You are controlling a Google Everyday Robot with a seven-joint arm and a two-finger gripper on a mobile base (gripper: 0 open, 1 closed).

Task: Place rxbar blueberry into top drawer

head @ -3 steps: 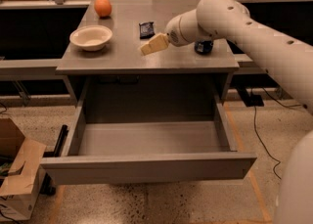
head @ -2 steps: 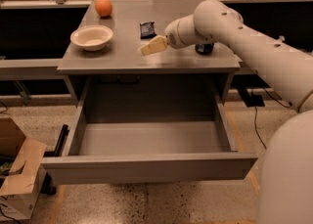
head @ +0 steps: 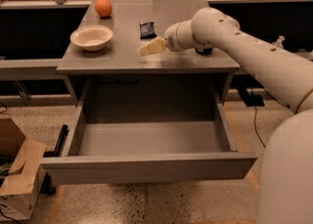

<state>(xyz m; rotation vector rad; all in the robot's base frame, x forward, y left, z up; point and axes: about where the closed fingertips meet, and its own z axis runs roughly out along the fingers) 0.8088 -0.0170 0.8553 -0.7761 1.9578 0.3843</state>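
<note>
The rxbar blueberry (head: 147,29), a small flat dark wrapper, lies on the grey table (head: 122,56) near the middle back. My gripper (head: 149,48) hovers just above the table, a little in front of and to the right of the bar, apart from it. The top drawer (head: 146,167) is pulled fully open below the table and holds nothing. Behind my arm a dark can (head: 203,50) is mostly hidden.
A white bowl (head: 91,37) sits on the table's left part, with an orange (head: 103,7) behind it at the back left. A cardboard box (head: 17,174) stands on the floor at the lower left. My white arm (head: 259,66) crosses in from the right.
The arm has shifted slightly; the gripper stays just in front of the bar. The bar, bowl, orange and drawer have not moved.
</note>
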